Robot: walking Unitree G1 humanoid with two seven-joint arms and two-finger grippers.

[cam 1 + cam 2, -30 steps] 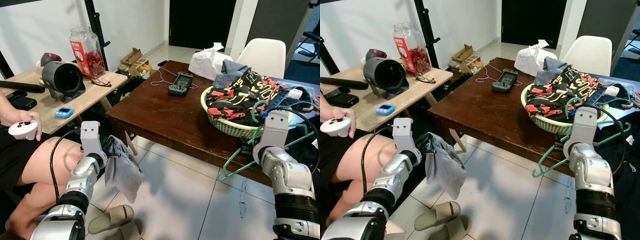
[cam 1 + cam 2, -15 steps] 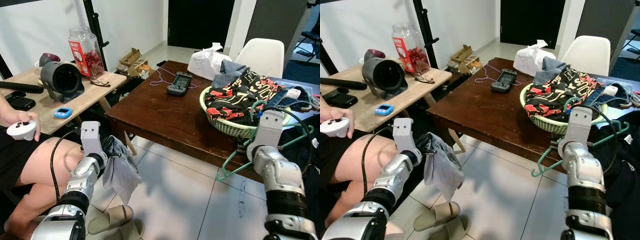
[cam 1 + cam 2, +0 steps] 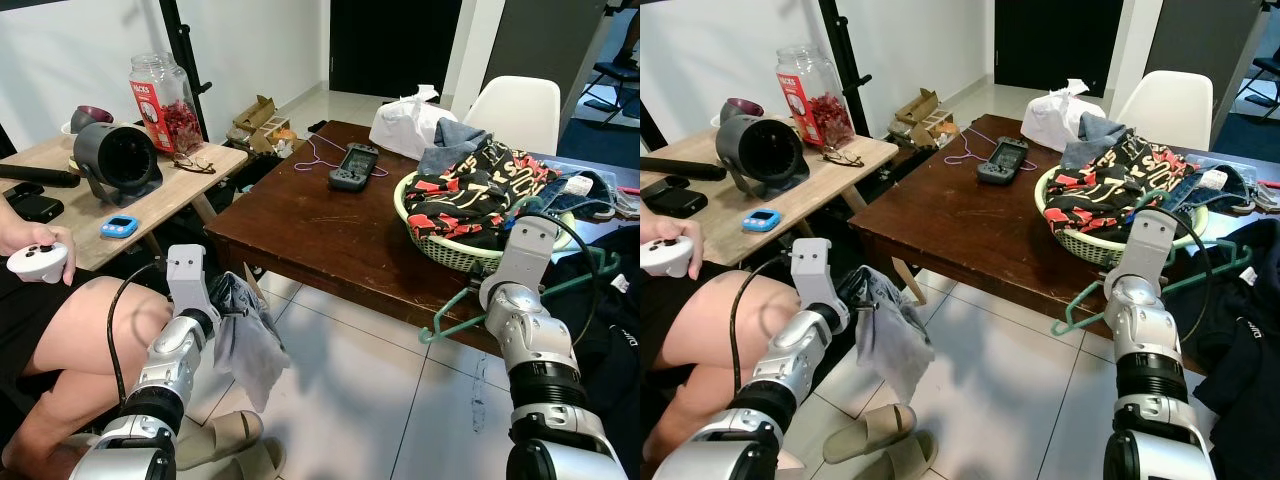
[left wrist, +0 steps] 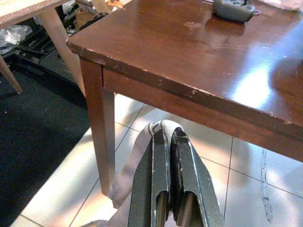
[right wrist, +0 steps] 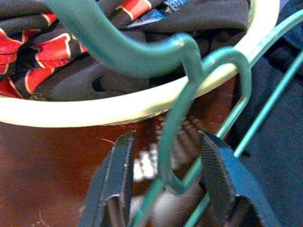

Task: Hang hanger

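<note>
Currently I'm holding the teal hanger (image 3: 1140,290) in the right gripper (image 5: 163,182), fingers parted around its wire at the table (image 3: 330,225) edge beside the laundry basket (image 3: 440,255); long axis running out right. Left gripper (image 4: 169,142) is pinching a grey cloth (image 3: 245,340) low down. No rail visible; whether the fingers actually grip the wire is unclear.

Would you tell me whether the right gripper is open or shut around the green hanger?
Open. The right gripper has its black fingers spread, with the green hanger wire running between them.
</note>
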